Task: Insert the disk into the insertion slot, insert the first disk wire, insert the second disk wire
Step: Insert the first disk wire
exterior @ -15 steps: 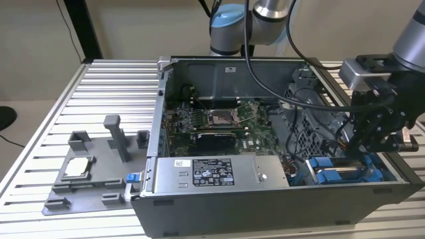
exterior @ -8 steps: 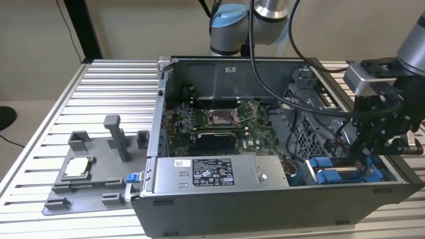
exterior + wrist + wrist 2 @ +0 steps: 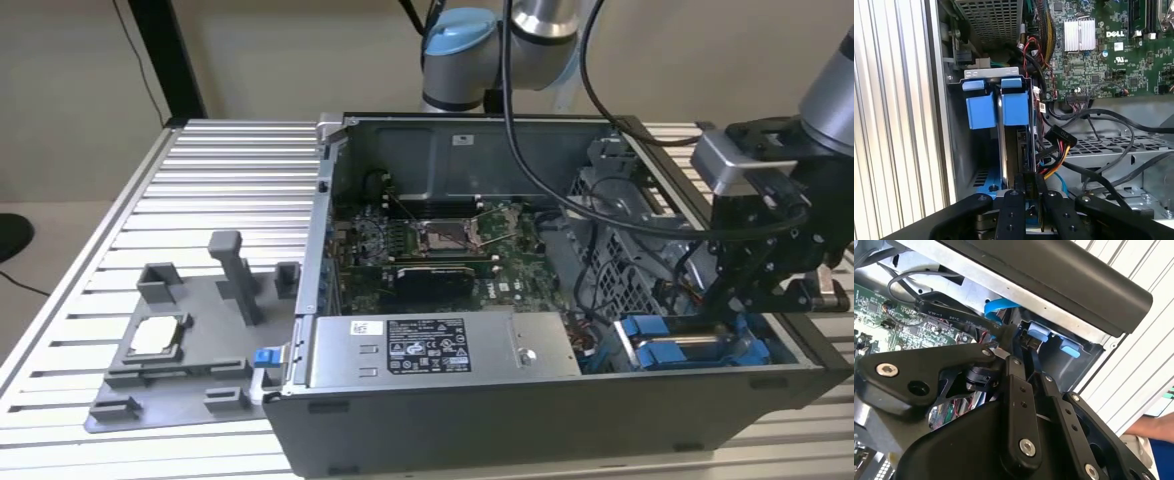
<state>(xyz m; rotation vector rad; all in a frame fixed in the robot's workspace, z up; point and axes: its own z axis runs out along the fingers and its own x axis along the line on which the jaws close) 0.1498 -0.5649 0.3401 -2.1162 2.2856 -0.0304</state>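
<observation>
Black end effector (image 3: pixel 1030 192) clamped on what we take for a black wire plug (image 3: pixel 1030 344) | silver disk in its blue frame (image 3: pixel 1021 145) sits in the grey perforated metal insertion slot (image 3: pixel 996 74), dead ahead, long axis along our fingers.

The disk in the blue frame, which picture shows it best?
The first wrist view: the disk stands edge-on in the insertion slot, blue frame plain. The exterior view shows blue frame ends beside the pincer. The second wrist view shows blue tabs beyond the pincer.
</observation>
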